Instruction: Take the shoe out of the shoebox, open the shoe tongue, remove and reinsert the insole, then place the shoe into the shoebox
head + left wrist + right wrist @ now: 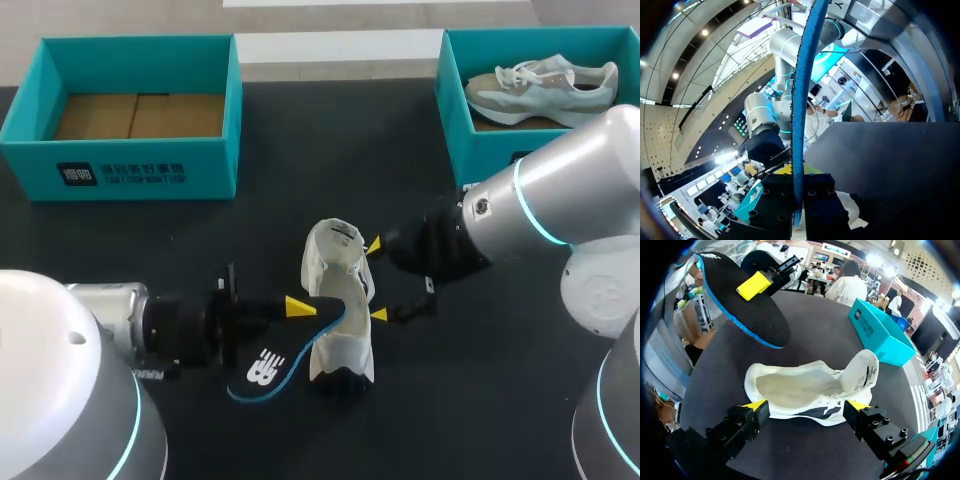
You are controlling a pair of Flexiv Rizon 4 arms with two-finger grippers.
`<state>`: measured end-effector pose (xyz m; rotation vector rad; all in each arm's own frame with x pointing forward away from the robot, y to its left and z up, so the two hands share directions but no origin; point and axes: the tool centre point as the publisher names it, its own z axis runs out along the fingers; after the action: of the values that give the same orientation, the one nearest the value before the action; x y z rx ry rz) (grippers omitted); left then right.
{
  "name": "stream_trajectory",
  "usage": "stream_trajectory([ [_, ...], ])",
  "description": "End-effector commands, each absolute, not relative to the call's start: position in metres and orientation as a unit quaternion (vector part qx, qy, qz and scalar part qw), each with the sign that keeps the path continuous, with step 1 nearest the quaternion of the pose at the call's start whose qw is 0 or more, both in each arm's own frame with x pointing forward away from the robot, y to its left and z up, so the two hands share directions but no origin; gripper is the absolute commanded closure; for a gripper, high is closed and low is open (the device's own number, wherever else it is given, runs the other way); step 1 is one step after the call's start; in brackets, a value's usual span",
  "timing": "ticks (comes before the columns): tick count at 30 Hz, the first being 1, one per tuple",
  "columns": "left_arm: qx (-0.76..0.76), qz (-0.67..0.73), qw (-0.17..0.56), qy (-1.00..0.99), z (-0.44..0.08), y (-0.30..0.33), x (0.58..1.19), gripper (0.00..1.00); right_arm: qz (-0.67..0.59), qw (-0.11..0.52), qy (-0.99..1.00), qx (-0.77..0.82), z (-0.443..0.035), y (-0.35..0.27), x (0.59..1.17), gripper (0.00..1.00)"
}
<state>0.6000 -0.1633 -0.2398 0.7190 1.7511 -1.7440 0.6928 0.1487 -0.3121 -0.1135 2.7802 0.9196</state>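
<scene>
Left hand grips insole, aimed at white sneaker's opening, likely for reinsertion; right hand, open, hovers near sneaker on desk.

There are two open teal boxes on the counter, one at the far left and one at the far right. Two shoes are in view: one white shoe out on the counter, and one pale shoe inside the right box; whether a second lies beneath it cannot be told. There is one insole, black with a blue edge. Two arms come in, one from each side, so there are two tools: the left tool and the right tool. From above, three yellow fingertips show, one on the left tool and two on the right.
</scene>
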Motion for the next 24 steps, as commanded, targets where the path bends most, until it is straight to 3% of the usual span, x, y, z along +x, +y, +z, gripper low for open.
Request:
stream_trajectory([
  [1, 0.273, -0.65, 0.275, 0.654, -0.241, -0.165, 0.604, 1.0, 0.311, 0.107, 0.943, -0.038, -0.313, 0.149, 0.691, 0.0],
  [24, 0.285, -0.628, 0.278, 0.669, -0.25, -0.17, 0.62, 1.0, 0.31, 0.093, 0.946, -0.034, -0.332, 0.15, 0.69, 0.0],
])
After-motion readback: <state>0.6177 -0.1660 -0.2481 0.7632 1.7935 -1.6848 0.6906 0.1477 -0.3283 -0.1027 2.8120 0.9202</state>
